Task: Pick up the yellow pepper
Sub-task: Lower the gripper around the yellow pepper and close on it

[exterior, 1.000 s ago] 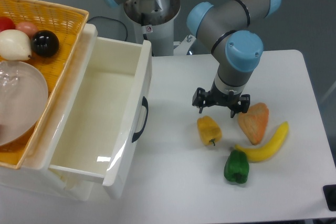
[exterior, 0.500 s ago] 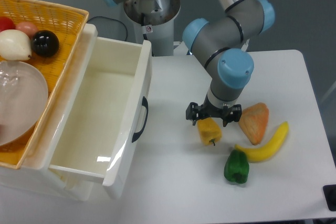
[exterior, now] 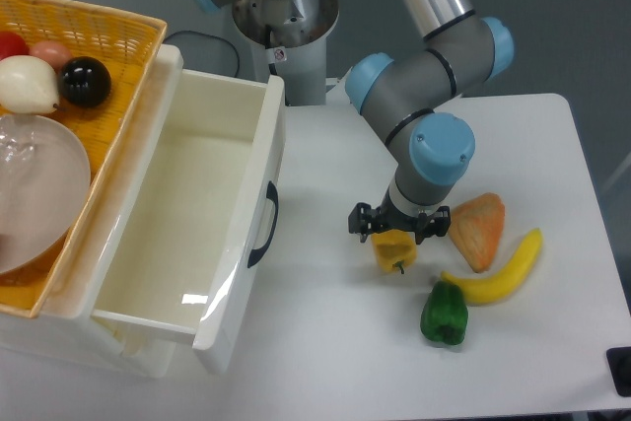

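The yellow pepper (exterior: 394, 249) is seen lying on its side on the white table, near the middle. It is small, glossy and yellow-orange, with a blocky, lobed body. Its short dark stem is pointed toward the front edge of the table. Its upper part is covered from above, so only the lower half and the stem are clearly shown.

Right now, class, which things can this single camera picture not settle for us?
- Gripper: whether its fingers touch the yellow pepper; the wrist hides the pepper's top.
- Basket: cut off by the left edge.
- Dark thing, bottom right: cut off, unidentifiable.
- Drawer floor: its near part hidden by the front panel.
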Available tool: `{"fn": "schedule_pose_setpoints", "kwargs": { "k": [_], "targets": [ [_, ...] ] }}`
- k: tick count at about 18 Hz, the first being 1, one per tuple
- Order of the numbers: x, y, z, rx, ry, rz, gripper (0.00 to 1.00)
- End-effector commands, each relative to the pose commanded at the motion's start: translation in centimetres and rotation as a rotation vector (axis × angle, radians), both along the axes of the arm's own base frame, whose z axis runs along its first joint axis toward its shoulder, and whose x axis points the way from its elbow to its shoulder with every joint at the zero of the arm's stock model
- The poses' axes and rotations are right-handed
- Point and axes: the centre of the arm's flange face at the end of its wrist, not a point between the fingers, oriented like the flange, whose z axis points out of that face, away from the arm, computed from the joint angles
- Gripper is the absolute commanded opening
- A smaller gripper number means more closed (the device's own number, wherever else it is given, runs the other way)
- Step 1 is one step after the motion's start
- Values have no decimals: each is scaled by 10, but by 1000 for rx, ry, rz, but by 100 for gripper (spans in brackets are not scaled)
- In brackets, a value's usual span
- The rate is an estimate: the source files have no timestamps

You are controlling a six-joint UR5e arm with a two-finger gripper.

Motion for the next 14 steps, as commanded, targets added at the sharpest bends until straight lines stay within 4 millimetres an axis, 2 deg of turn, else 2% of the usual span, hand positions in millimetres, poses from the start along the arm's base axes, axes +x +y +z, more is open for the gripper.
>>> {"fn": "schedule_pose_setpoints", "kwargs": {
  "k": [4, 14],
  "targets": [
    [-3, 0, -12, -28, 7, -4, 100],
    [3, 5, -21, -34, -7, -16, 100]
  ]
}}
